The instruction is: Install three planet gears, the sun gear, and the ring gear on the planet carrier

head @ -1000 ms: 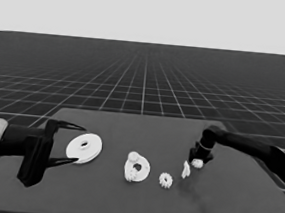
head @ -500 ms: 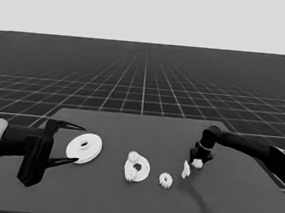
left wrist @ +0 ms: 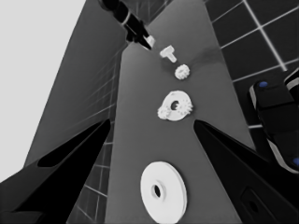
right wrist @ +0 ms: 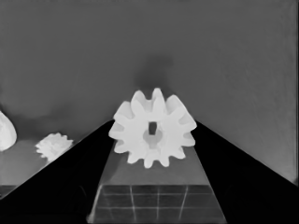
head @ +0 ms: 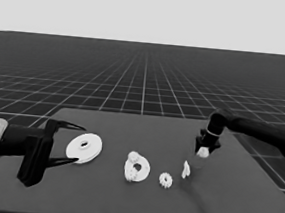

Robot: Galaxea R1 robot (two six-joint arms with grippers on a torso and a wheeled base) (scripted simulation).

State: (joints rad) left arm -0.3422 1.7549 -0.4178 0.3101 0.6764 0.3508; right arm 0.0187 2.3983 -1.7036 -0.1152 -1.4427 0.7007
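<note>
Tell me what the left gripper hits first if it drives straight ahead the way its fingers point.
Probably the larger round part: it lies just ahead of the left gripper, between its open fingers.

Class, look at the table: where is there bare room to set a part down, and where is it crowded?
Bare: the far strip behind the parts, and the near strip of the table. Crowded: the row from the larger round part past the smaller round part and a gear to the right gripper.

Loose gear (head: 165, 179) right of smaller round part (head: 137, 169)
</note>
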